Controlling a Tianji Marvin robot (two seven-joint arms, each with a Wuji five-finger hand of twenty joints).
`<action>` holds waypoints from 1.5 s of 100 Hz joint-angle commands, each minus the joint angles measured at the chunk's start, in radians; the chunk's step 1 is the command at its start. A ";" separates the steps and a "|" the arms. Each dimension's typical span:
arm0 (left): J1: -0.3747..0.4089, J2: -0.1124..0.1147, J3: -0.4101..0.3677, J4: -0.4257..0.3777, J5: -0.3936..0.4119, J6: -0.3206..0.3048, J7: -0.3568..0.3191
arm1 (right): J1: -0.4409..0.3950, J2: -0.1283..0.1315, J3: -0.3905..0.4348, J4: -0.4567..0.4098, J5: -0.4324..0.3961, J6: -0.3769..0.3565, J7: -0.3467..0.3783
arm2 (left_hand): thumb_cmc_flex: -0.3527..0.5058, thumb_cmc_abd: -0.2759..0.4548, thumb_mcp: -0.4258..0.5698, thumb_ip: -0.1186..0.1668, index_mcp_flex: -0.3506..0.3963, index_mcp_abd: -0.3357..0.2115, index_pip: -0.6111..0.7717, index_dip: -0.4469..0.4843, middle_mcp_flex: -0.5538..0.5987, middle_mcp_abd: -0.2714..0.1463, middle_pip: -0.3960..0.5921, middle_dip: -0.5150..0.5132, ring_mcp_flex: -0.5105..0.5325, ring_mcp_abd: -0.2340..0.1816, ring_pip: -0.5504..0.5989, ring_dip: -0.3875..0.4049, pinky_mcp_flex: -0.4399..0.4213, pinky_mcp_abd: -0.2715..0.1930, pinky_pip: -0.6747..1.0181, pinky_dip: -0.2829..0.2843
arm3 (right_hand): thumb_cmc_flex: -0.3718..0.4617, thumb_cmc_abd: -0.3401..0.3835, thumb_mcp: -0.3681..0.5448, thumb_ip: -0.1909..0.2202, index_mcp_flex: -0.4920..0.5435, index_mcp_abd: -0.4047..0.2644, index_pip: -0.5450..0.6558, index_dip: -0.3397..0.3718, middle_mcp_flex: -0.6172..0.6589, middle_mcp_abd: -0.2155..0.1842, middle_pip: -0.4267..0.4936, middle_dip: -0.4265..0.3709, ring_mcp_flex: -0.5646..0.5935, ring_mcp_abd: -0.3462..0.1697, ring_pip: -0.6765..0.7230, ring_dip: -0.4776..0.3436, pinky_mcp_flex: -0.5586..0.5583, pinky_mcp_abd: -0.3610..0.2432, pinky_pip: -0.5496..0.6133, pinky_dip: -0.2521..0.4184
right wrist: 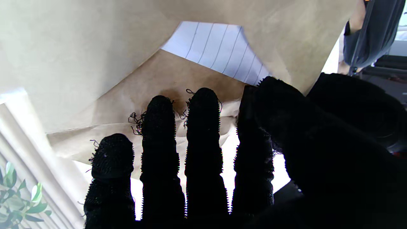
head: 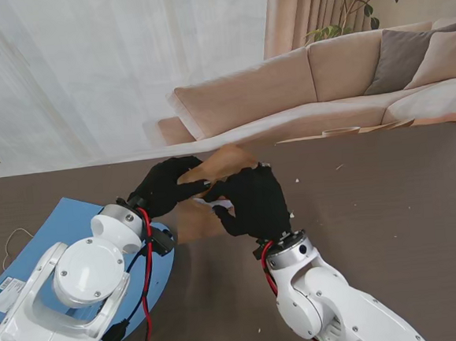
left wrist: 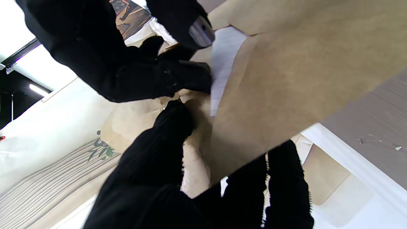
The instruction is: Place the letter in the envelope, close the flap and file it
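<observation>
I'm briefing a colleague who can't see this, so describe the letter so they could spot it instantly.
Find the brown table, then the two black-gloved hands meeting at its middle around a tan envelope. The letter is the white sheet with thin ruled lines showing in the envelope's mouth, the only lined paper there.

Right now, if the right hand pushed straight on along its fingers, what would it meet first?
The brown envelope: the right hand has its fingertips already at the paper, just short of the lined letter showing in the opening. Whether they touch is unclear.
</observation>
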 commanded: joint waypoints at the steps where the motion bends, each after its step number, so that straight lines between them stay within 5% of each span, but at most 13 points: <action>1: -0.001 -0.007 0.004 -0.011 -0.003 0.005 -0.017 | 0.012 -0.002 -0.010 0.012 -0.003 -0.009 0.023 | 0.073 0.099 0.032 0.031 0.009 -0.061 0.095 0.051 -0.009 -0.021 0.001 0.008 -0.015 0.003 0.003 0.014 -0.010 0.002 -0.003 0.005 | 0.022 0.016 -0.003 -0.016 0.007 -0.040 0.015 -0.024 0.009 -0.015 0.008 0.009 -0.013 -0.003 0.016 0.008 -0.012 0.001 0.013 0.009; 25: -0.002 -0.006 0.005 -0.011 -0.009 0.004 -0.019 | 0.027 0.008 -0.017 0.017 -0.011 -0.013 0.091 | 0.073 0.099 0.032 0.031 0.010 -0.061 0.095 0.050 -0.009 -0.021 0.000 0.007 -0.016 0.002 0.002 0.013 -0.010 0.002 -0.003 0.006 | 0.021 0.027 -0.019 -0.014 -0.001 -0.032 0.012 -0.039 -0.004 -0.015 0.004 0.013 -0.025 -0.005 0.010 0.007 -0.019 -0.003 0.010 0.008; 46: -0.001 -0.006 0.002 0.005 0.008 -0.012 -0.016 | -0.024 0.006 0.014 -0.040 -0.006 -0.001 0.085 | 0.073 0.099 0.030 0.031 0.011 -0.064 0.094 0.049 -0.011 -0.022 -0.001 0.007 -0.021 0.000 0.000 0.013 -0.011 0.000 -0.004 0.005 | -0.041 0.020 -0.035 -0.007 -0.055 0.042 -0.033 -0.028 -0.068 -0.008 -0.058 -0.030 -0.045 -0.003 -0.051 -0.020 -0.030 -0.004 -0.014 -0.001; 72: -0.002 -0.009 0.001 0.032 0.007 -0.039 -0.002 | -0.187 0.005 0.125 -0.192 0.002 0.039 0.082 | 0.073 0.104 0.026 0.033 0.012 -0.069 0.093 0.046 -0.016 -0.025 -0.009 0.007 -0.034 0.001 -0.011 0.010 -0.023 -0.009 -0.017 0.001 | -0.087 0.085 -0.053 0.039 -0.090 0.088 -0.221 0.087 -0.205 0.020 -0.203 -0.191 -0.096 0.007 -0.260 -0.123 -0.050 0.009 -0.114 -0.058; 81: 0.000 -0.009 -0.002 0.035 0.007 -0.047 -0.002 | -0.249 0.007 0.172 -0.232 -0.007 0.060 0.084 | 0.073 0.103 0.026 0.033 0.012 -0.070 0.094 0.046 -0.015 -0.027 -0.010 0.008 -0.035 0.002 -0.014 0.010 -0.023 -0.008 -0.019 0.000 | -0.110 0.135 -0.062 0.103 -0.122 0.115 -0.362 0.218 -0.289 0.029 -0.233 -0.238 -0.145 0.011 -0.328 -0.157 -0.077 0.011 -0.158 -0.094; 97: 0.002 -0.007 -0.005 0.041 0.014 -0.059 -0.006 | -0.328 0.005 0.237 -0.265 0.010 0.079 0.093 | 0.073 0.105 0.023 0.034 0.013 -0.073 0.095 0.046 -0.015 -0.027 -0.011 0.008 -0.036 0.001 -0.015 0.010 -0.024 -0.009 -0.020 0.001 | -0.125 0.149 -0.073 0.106 -0.299 0.158 -0.433 0.219 -0.484 0.039 -0.270 -0.275 -0.274 0.021 -0.436 -0.210 -0.143 0.019 -0.270 -0.144; 124: 0.013 -0.006 -0.025 0.054 0.008 -0.094 -0.008 | -0.367 -0.005 0.294 -0.269 0.117 0.087 0.165 | 0.073 0.106 0.022 0.035 0.014 -0.075 0.095 0.046 -0.017 -0.029 -0.012 0.010 -0.037 0.000 -0.016 0.011 -0.025 -0.010 -0.022 0.001 | -0.214 0.185 -0.175 0.092 -0.624 0.340 -0.538 0.190 -0.803 0.121 -0.299 -0.356 -0.420 0.094 -0.560 -0.289 -0.211 0.037 -0.379 -0.195; 150: 0.033 -0.004 -0.070 0.064 -0.044 -0.146 -0.019 | -0.341 -0.014 0.337 -0.266 0.381 0.054 0.345 | 0.073 0.106 0.022 0.035 0.017 -0.074 0.095 0.047 -0.015 -0.025 -0.013 0.011 -0.035 0.000 -0.016 0.012 -0.025 -0.010 -0.022 0.002 | -0.246 0.170 -0.199 0.079 -0.655 0.450 -0.574 0.195 -0.815 0.168 -0.283 -0.365 -0.434 0.090 -0.561 -0.293 -0.222 0.022 -0.376 -0.181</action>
